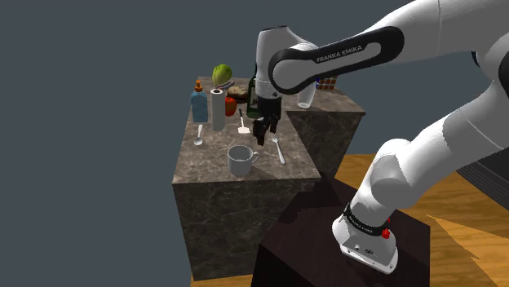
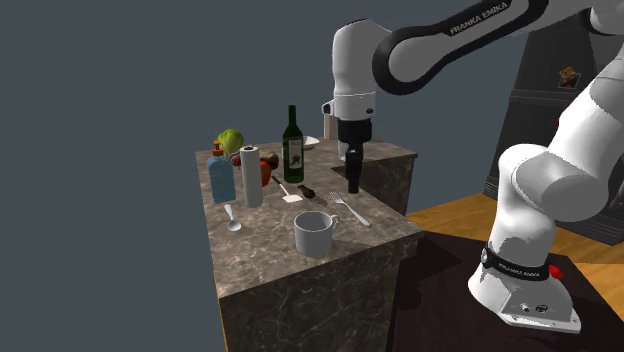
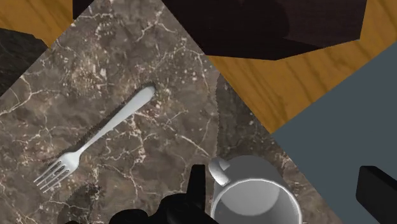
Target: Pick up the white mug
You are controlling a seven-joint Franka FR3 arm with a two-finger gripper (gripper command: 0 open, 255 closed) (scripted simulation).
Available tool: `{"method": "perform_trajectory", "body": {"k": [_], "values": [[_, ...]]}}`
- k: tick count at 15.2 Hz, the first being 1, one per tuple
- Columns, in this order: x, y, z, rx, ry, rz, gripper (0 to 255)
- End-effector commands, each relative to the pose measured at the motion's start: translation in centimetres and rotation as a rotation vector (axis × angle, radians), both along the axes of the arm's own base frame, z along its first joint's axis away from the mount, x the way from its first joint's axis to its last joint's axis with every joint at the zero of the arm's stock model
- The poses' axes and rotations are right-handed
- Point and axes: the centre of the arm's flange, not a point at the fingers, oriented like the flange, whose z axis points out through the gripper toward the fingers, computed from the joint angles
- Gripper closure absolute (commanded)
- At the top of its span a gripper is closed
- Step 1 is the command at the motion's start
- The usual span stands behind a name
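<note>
A plain white cylindrical mug (image 1: 241, 161) stands upright near the front edge of the dark marbled counter (image 1: 208, 165), with a silver metal fork (image 1: 279, 152) lying just beside it. Above them the black jaws hang spread, clear of the mug.

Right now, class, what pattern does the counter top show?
The counter is dark, pale-veined marble; wrist view shows it best.
</note>
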Motion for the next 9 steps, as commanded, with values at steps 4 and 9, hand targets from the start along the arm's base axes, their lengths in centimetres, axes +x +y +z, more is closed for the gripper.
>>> {"method": "perform_trajectory", "body": {"k": [4, 9], "values": [[3.5, 3.1, -4.2, -0.011, -0.019, -0.001, 0], [7.4, 5.7, -8.7, -0.024, -0.035, -0.002, 0]]}}
